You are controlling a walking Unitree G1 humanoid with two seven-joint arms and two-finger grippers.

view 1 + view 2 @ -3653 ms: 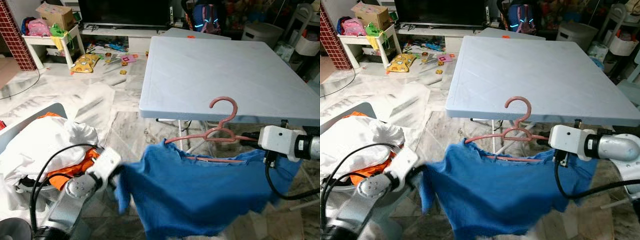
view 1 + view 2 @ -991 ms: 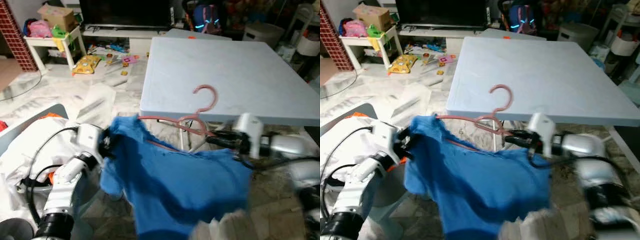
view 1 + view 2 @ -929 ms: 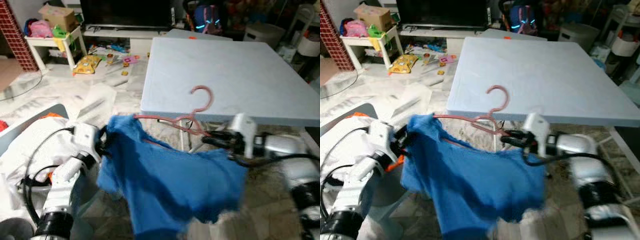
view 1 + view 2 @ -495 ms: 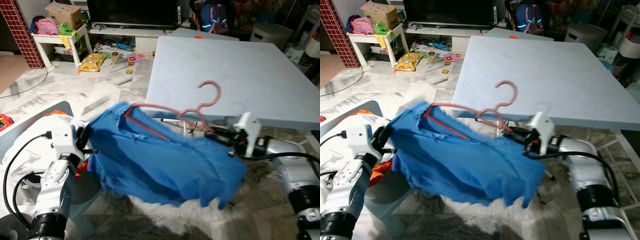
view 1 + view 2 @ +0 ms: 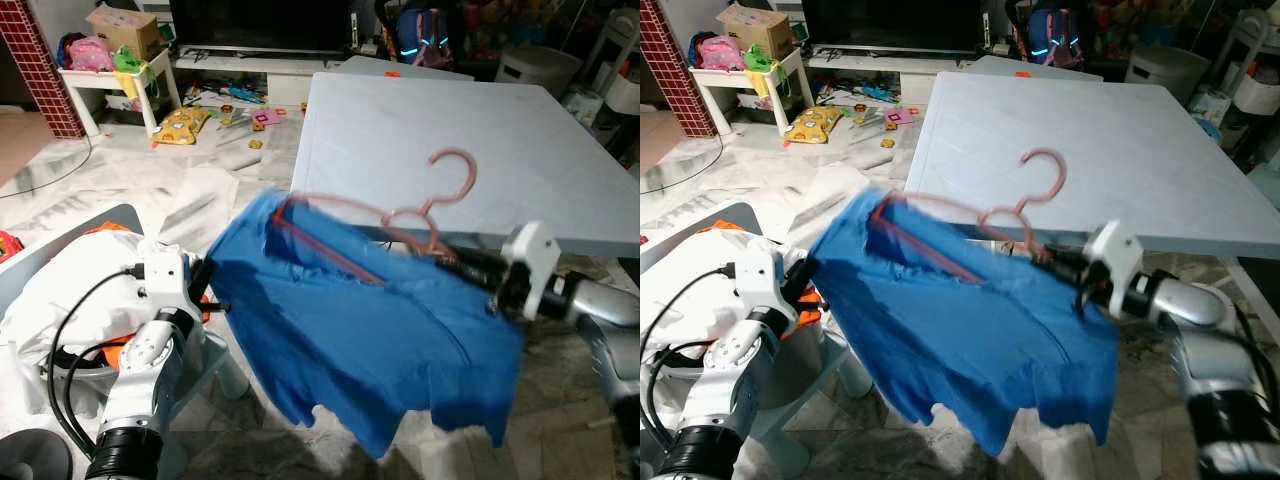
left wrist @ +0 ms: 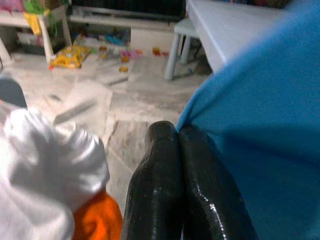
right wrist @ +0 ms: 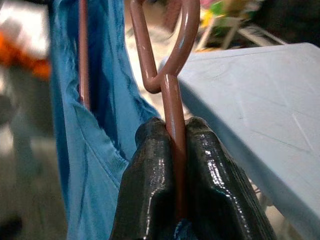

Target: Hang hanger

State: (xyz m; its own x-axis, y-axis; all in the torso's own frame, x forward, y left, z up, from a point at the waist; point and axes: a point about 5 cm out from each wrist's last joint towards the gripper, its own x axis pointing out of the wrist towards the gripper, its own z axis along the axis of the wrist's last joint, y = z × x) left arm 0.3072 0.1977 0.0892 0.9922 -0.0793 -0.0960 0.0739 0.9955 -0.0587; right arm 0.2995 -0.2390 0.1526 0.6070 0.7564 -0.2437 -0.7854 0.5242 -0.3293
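The left arm rises from about 7 o'clock in the head views, elbow bent, its white wrist block pointing toward 2 o'clock. The left gripper [image 5: 212,290] has its two black fingers [image 6: 165,180] pressed flat together, pinching cloth at their tips. The right arm reaches in from about 4 o'clock, forearm rising steeply, wrist aimed toward 10 o'clock. The right gripper [image 7: 172,150] is clamped, both fingers squeezing a thin rod between them.
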